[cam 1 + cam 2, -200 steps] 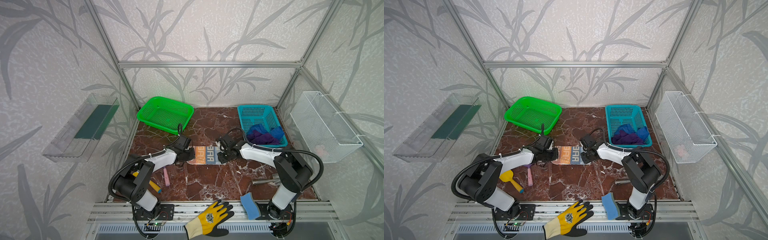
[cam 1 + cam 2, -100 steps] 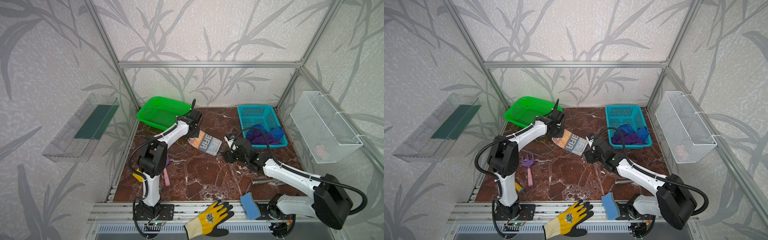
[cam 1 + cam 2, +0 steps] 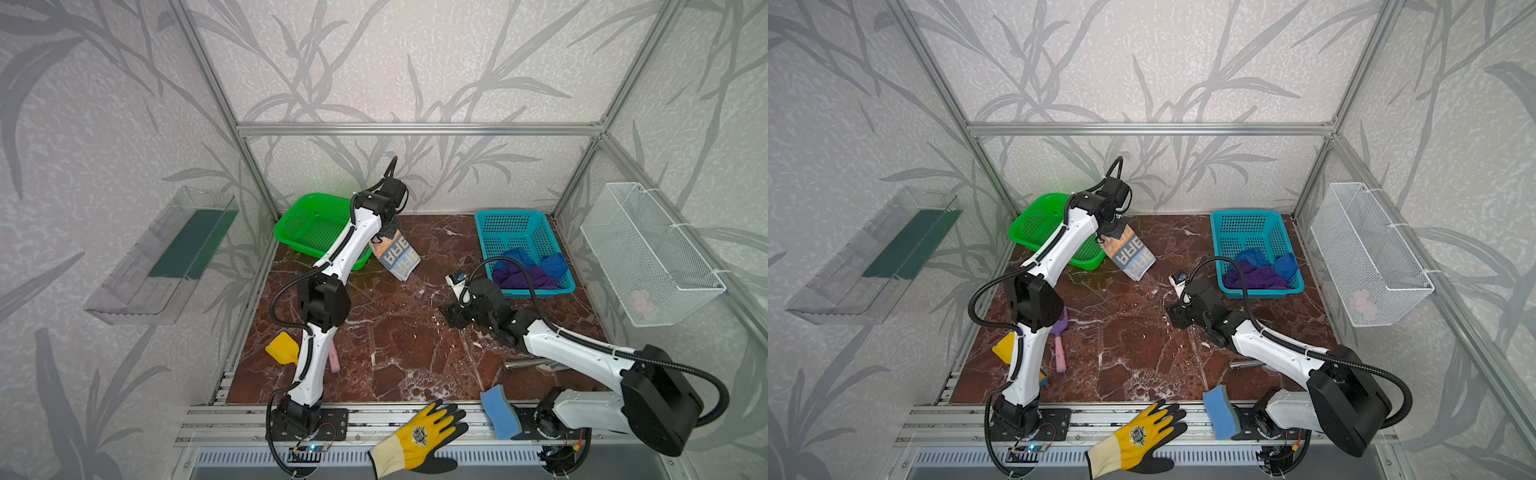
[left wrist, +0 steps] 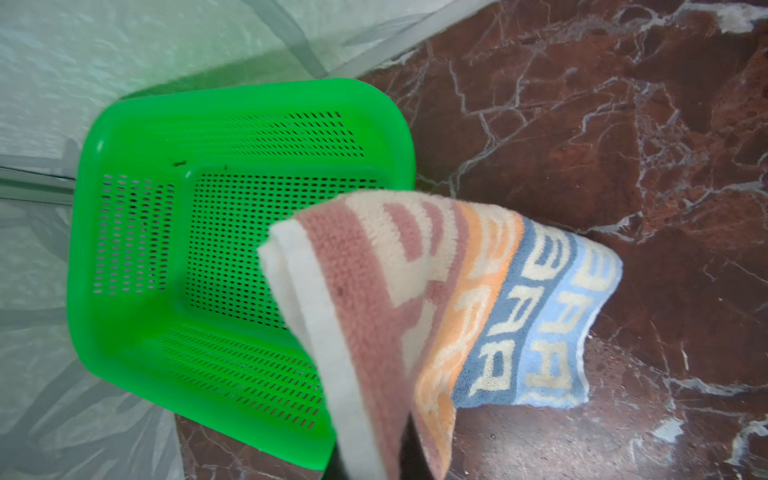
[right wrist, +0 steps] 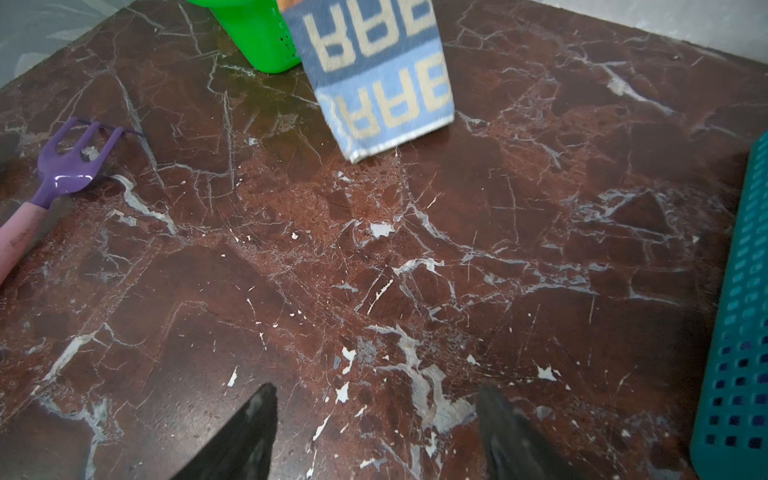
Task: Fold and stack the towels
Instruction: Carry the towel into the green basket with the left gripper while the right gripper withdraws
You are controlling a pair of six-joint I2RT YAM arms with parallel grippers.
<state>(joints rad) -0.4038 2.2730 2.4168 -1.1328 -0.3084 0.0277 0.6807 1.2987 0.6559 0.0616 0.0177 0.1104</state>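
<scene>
left gripper (image 3: 388, 232) clamped on the lettered towel (image 3: 397, 259), green basket (image 3: 309, 226) just beside it; right gripper (image 5: 374, 432) spread wide, teal basket (image 3: 513, 214) next to it holds purple towel (image 3: 521, 277) and blue towel (image 3: 555, 264)

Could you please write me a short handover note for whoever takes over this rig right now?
Left gripper: shut on the lettered towel, which hangs beside the green basket.
Right gripper: open, empty, low over the table.
Purple towel and blue towel: crumpled together in the teal basket.
Done: nothing stacked yet.
Left: place the lettered towel, fold the other two, stack all three.
</scene>
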